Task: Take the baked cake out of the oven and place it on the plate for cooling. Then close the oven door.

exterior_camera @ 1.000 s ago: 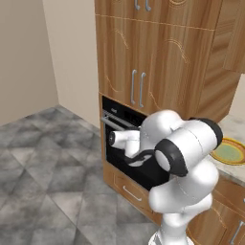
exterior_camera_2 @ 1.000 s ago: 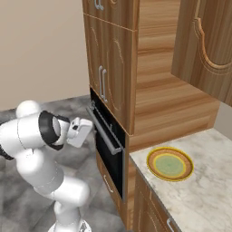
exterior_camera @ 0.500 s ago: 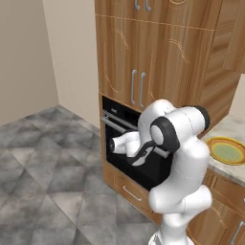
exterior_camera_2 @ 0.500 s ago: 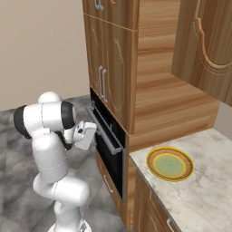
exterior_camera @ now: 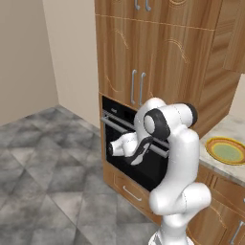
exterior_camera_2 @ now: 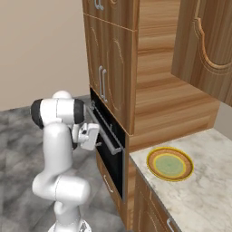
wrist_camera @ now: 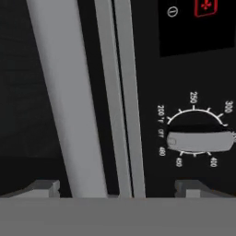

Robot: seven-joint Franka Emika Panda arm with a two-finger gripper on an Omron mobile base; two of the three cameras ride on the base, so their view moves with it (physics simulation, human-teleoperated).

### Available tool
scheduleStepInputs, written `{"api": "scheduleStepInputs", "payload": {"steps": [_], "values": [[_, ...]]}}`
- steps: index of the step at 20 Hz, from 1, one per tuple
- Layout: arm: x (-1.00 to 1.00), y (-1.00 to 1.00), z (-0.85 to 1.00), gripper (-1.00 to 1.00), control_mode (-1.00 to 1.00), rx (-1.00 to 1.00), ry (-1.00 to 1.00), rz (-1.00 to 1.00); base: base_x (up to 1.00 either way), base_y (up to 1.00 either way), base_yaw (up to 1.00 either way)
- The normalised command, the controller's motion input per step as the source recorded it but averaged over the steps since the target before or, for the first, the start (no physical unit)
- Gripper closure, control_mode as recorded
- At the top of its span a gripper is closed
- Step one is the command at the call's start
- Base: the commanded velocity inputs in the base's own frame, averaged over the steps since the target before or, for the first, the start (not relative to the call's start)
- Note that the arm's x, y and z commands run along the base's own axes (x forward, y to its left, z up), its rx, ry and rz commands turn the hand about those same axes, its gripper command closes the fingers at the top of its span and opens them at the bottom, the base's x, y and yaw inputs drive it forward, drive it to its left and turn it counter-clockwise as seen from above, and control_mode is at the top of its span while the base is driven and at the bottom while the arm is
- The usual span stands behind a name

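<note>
Closing in on the oven door, shut, pincer spread wide with the silver bar handle between its tips. Judgement: seat the bar deep between the fingers before clamping, clear of the temperature knob beside it. Cake presumably behind the door, unseen. Plate on the worktop beside the oven.

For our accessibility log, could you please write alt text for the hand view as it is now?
Close-up of the closed oven door: its silver bar handle crosses the picture steeply, passing between the open gripper's two grey fingertips at the bottom. To the right, a grey temperature knob sits inside a dial of white numbers, below a small red display.
</note>
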Motion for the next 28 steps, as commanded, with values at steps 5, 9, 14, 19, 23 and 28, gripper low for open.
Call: {"api": "scheduleStepInputs", "payload": {"steps": [5, 9, 14, 19, 23, 28], "values": [[0.42, -0.17, -0.29, -1.00, -1.00, -0.07, 0.00, 0.00, 0.00, 0.00, 0.00], [0.38, -0.17, -0.29, -1.00, -1.00, -0.06, 0.00, 0.00, 0.00, 0.00, 0.00], [0.34, -0.18, -0.26, -1.00, -1.00, -0.04, 0.00, 0.00, 0.00, 0.00, 0.00], [0.27, -0.24, -0.19, -1.00, -1.00, -0.01, 0.00, 0.00, 0.00, 0.00, 0.00], [0.10, -0.39, -0.02, -1.00, -1.00, 0.00, 0.00, 0.00, 0.00, 0.00, 0.00], [0.00, -0.42, 0.00, -1.00, -1.00, 0.00, -0.05, 0.00, 0.00, 0.00, 0.00]]}}
